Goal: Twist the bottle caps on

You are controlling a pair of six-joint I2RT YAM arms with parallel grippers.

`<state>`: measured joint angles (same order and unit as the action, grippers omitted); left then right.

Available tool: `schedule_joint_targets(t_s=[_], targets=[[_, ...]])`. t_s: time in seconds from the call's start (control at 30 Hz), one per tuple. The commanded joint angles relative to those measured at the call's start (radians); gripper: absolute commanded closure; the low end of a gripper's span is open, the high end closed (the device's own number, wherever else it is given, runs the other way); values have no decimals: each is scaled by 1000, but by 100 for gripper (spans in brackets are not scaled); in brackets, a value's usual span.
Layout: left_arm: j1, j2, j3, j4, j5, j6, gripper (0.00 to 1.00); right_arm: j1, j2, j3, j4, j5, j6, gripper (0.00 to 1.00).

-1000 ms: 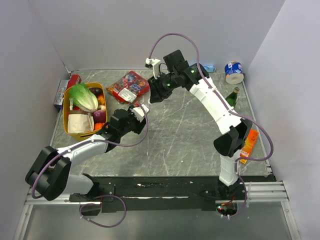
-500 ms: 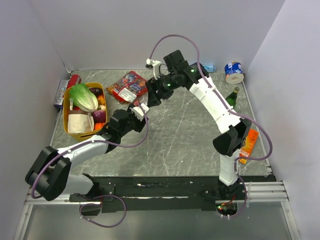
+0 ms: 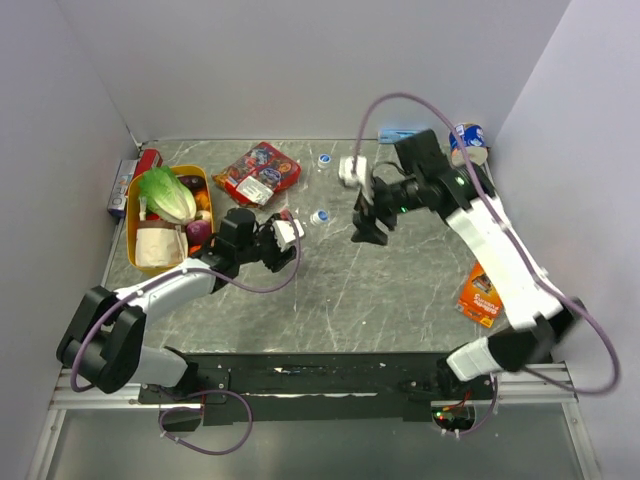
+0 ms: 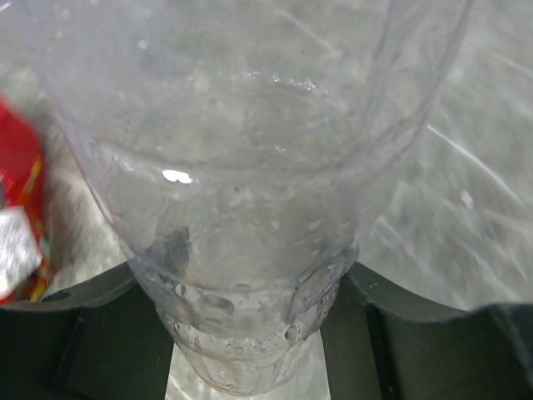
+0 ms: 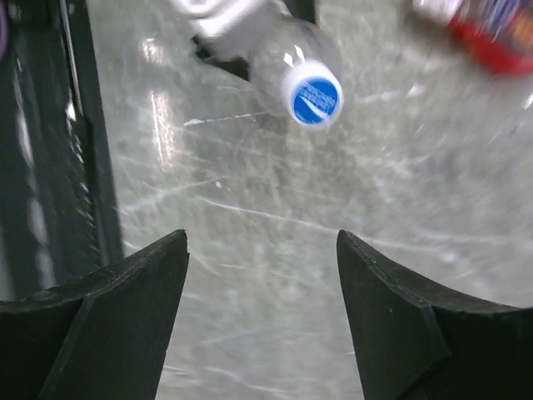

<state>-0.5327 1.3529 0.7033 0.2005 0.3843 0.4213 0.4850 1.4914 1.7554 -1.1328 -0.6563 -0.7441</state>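
Note:
My left gripper is shut on a small clear bottle, held lying over the table with its neck pointing right. A blue cap sits on that neck, and the right wrist view shows the cap face on. My right gripper hangs open to the right of the cap, clear of it, with nothing between its fingers. A second blue cap shows further back; I cannot tell whether a bottle stands under it.
A yellow basket of vegetables stands at the left, beside a red can. A red packet lies behind the left gripper. A blue-and-white tin sits at the back right, and an orange packet lies at the right.
The right gripper opened, let go of the cap and swung away to the right with its arm. The cap stays on the bottle's neck. The left gripper kept its hold.

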Motion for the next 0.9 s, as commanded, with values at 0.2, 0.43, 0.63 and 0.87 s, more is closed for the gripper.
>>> schedule_joint_targets(t_s=[0.2,0.43,0.63,0.87], targets=[[8,45,220,-392,327,393,99,128,-112,-83,91,-59,-647,25],[7,31,237,-397,343,382,99,207,-106,-115,41,-29,-756,27],[5,28,248,-392,361,353,99,221,-112,-155,70,3,-758,34],[5,15,239,-360,380,336,99,224,-111,-188,119,56,-726,41]])
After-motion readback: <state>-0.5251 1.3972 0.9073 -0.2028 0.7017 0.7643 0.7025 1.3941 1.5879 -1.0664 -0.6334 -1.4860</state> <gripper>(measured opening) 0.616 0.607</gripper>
